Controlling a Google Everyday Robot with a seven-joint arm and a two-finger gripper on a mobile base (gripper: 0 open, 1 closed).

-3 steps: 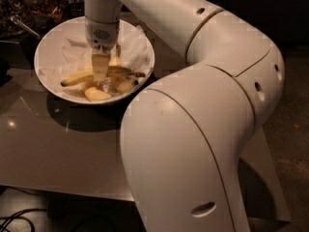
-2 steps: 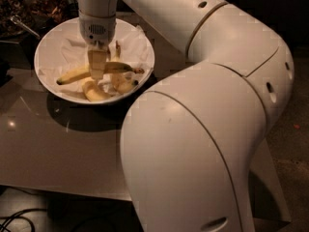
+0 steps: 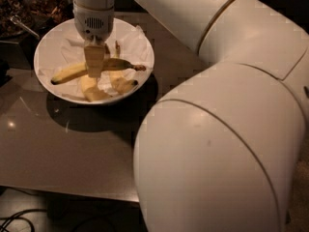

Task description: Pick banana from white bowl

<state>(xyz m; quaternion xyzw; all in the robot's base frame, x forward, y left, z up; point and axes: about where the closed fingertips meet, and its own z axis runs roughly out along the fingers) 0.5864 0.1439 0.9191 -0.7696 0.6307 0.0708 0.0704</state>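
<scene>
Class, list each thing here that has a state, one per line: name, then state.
banana: lying in the white bowl, under the gripper
white bowl: upright on the table, paper-lined, holding three bananas
shorter bananas: lying in the bowl, beside the long one
gripper: down in the bowl, over the banana's middle

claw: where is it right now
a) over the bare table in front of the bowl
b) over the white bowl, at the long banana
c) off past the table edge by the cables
b: the claw hangs over the white bowl, at the middle of the long banana, not over the bare table.
</scene>
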